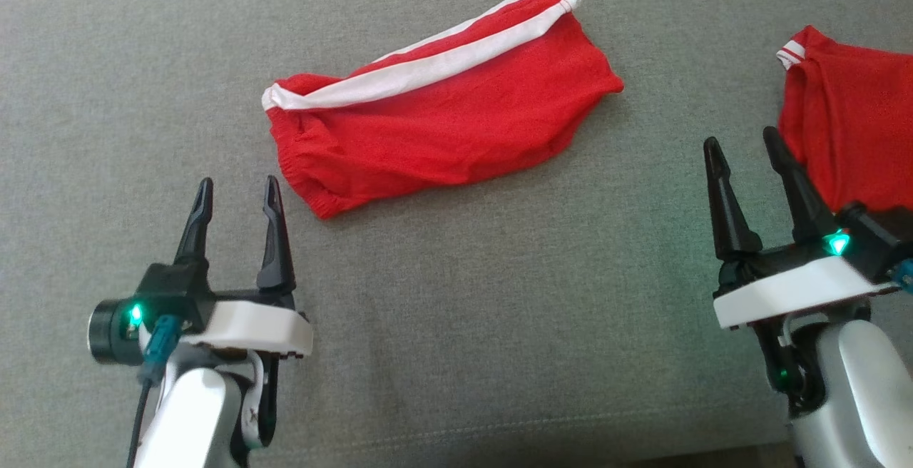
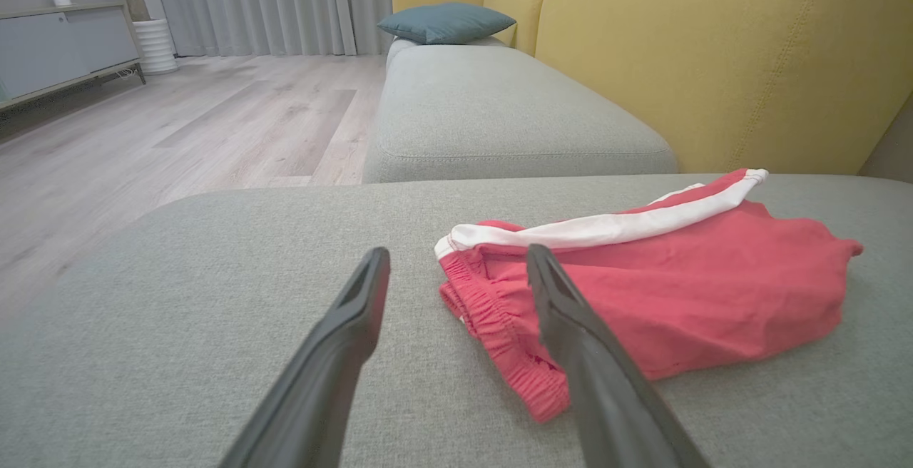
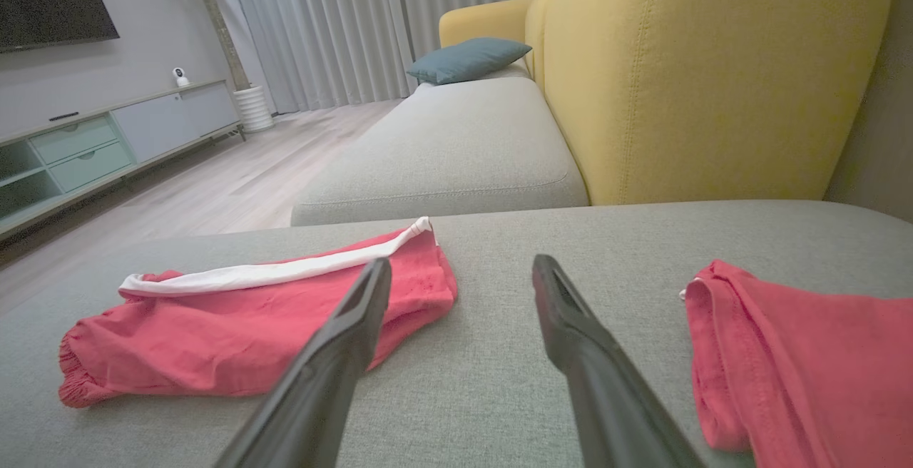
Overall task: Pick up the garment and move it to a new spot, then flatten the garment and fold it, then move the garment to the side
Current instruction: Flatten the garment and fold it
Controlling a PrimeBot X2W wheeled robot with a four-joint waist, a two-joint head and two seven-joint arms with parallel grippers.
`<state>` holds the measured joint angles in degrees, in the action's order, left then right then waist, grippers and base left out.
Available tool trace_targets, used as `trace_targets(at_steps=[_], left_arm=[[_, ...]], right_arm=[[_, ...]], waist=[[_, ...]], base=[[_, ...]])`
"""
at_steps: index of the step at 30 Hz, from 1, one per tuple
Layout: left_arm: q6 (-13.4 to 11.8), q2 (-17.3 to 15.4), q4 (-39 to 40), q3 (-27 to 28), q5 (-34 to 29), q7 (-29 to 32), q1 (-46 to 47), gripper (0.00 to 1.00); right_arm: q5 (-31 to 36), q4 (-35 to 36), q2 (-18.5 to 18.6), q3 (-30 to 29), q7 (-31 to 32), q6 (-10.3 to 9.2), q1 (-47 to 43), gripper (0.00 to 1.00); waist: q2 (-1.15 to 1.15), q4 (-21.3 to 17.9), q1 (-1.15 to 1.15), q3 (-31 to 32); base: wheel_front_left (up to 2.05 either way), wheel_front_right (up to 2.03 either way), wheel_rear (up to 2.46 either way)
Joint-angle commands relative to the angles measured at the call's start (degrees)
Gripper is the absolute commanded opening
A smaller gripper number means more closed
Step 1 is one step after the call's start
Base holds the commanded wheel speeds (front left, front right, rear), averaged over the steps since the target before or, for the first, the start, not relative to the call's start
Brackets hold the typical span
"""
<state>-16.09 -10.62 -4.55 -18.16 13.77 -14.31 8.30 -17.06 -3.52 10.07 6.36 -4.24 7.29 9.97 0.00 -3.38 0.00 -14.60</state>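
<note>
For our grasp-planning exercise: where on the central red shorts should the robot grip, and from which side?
Probably the elastic edge at the shorts' left end, from the left: it is bunched, raised, and lies nearest the open left end effector.

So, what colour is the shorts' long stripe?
White; the stripe shows best in head view.

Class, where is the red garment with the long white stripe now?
In the head view, the striped garment lies centre on the grey cushion, just beyond the left claw.
</note>
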Motion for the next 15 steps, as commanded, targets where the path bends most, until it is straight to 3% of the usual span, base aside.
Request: trace_targets(at_steps=[1,9,15], left_arm=[[0.0,-0.7,2.1,2.1,-0.5,-0.7,1.2,1.00],[0.4,-0.2,2.2,2.6,-1.4,-0.7,2.3,1.00],[0.9,0.6,2.7,2.6,-2.2,-0.7,4.5,1.00]], right_arm=[[0.4,2.3,0.2,0.6,0.1,0.20,0.2,1.00],[1.1,3.4,0.5,0.0,1.7,0.20,0.6,1.00],[0.4,0.2,2.3,2.3,4.9,0.20,7.2,1.00]], waist=[[0.00,0.0,0.00,0.0],[0.00,0.6,0.00,-1.1],[0.00,1.6,0.00,-4.1]], base=[[0.00,0.00,0.00],[0.00,0.00,0.00],[0.00,0.00,0.00]])
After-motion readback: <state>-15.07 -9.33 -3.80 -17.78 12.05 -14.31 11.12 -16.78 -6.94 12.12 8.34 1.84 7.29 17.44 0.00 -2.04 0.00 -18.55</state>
